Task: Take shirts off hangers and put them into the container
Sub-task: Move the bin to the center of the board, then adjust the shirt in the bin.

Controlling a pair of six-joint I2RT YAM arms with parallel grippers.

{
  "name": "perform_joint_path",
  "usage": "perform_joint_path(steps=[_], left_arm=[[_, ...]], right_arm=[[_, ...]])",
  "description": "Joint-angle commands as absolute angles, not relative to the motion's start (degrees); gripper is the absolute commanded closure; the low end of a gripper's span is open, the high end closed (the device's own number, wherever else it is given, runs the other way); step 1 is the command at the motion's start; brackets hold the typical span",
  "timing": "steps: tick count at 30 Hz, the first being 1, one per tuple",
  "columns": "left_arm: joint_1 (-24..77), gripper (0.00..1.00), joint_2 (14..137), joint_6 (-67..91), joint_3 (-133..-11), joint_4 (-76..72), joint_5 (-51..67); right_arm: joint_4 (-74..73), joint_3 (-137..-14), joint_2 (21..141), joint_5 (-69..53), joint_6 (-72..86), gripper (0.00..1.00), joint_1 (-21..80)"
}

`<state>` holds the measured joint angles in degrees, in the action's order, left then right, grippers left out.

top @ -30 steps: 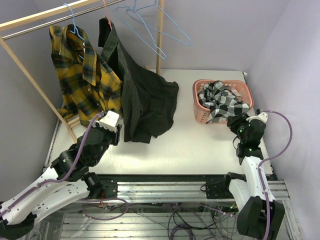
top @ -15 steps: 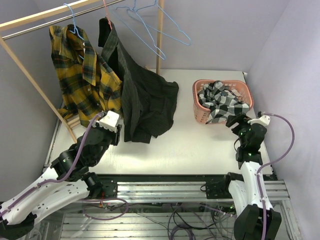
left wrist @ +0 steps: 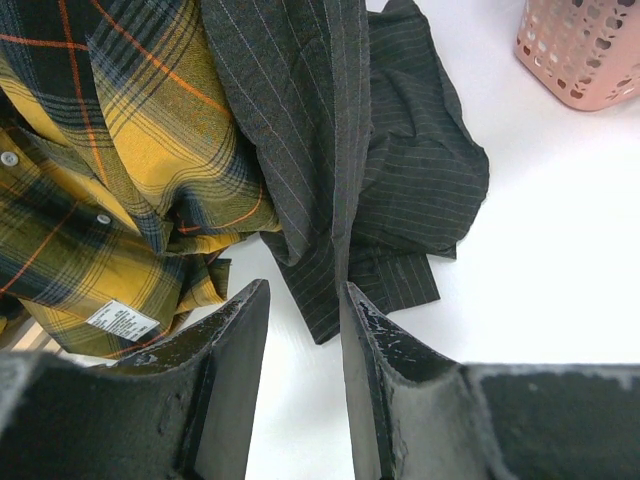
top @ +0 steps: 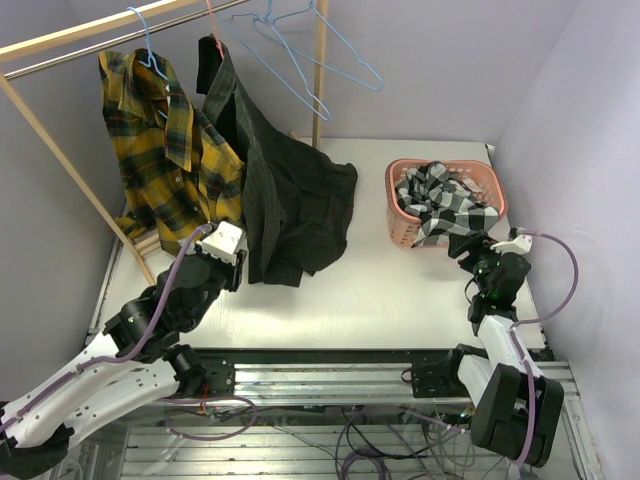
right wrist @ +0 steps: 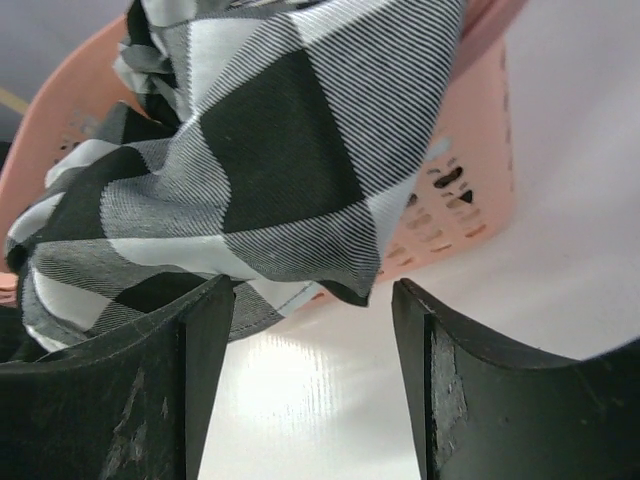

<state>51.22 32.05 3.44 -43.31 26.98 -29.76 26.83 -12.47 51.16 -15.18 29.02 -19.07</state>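
The right gripper (top: pixel 470 246) is moving in to grasp the checked shirt's hem, jaws apart, empty. The black-and-white checked fabric shirt (top: pixel 445 205) sits in the salmon-pink lattice plastic basket (top: pixel 397 220), far right, its hem over the near rim, so it looks delivered. The left gripper (left wrist: pixel 300 300), half-open and empty, faces the charcoal pinstriped shirt (top: pixel 290 200).

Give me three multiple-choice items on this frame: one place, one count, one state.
1. How many shirts hang from the rack? A one; B two; C four.
2. Where is the checked shirt? A in the pink basket; B beside it; C on the rack.
3. The right gripper is: A shut on cloth; B shut, empty; C open, empty.
Key: B, the yellow plaid shirt and the pinstriped shirt; A, it spills over the basket's rim; C, its jaws stand apart, gripping nothing.
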Motion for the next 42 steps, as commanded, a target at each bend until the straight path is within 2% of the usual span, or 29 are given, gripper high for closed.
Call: perform_joint_path(steps=[1, 7, 13, 16, 21, 24, 31, 34, 38, 42], left_arm=[[51.4, 0.54, 31.2, 3.3, -43.7, 25.1, -29.4], [51.4, 0.54, 31.7, 3.3, -43.7, 25.1, -29.3], [51.4, 0.54, 32.2, 3.4, -43.8, 25.2, -29.3], [51.4, 0.54, 32.3, 3.3, -43.7, 25.1, -29.4], [51.3, 0.54, 33.1, 3.2, -43.8, 25.0, -28.9], [51.4, 0.55, 33.7, 3.1, -43.9, 24.9, -28.3], [51.4, 0.55, 33.8, 3.4, -44.3, 25.6, -28.3], [51.4, 0.55, 33.0, 3.3, -43.8, 25.2, -28.9], [51.4, 0.55, 33.0, 3.3, -43.9, 25.2, -29.4], [51.3, 0.56, 33.6, 3.3, -44.1, 25.6, -29.7]], right_arm=[[40.0, -10.9, 53.1, -18.8, 28.5, 0.36, -19.6], [49.0, -8.5, 56.2, -18.9, 27.8, 0.41, -19.8], [50.0, -9.4, 57.0, -24.7, 30.1, 0.82, -19.9], [45.5, -10.5, 52.5, -27.1, 30.7, 0.91, -19.9], [36.6, -14.7, 44.8, -28.8, 30.9, 0.93, -19.9], [34.9, -18.6, 45.9, -29.1, 32.0, 0.92, -19.9], [31.9, -31.9, 63.3, -29.3, 35.1, 0.93, -19.5], [20.8, -42.7, 71.4, -27.5, 30.9, 0.93, -17.2], [1.8, -60.8, 81.2, -16.3, 21.6, 0.94, -9.8], [-10.7, -72.5, 89.3, -5.7, 16.3, 0.95, -2.2]])
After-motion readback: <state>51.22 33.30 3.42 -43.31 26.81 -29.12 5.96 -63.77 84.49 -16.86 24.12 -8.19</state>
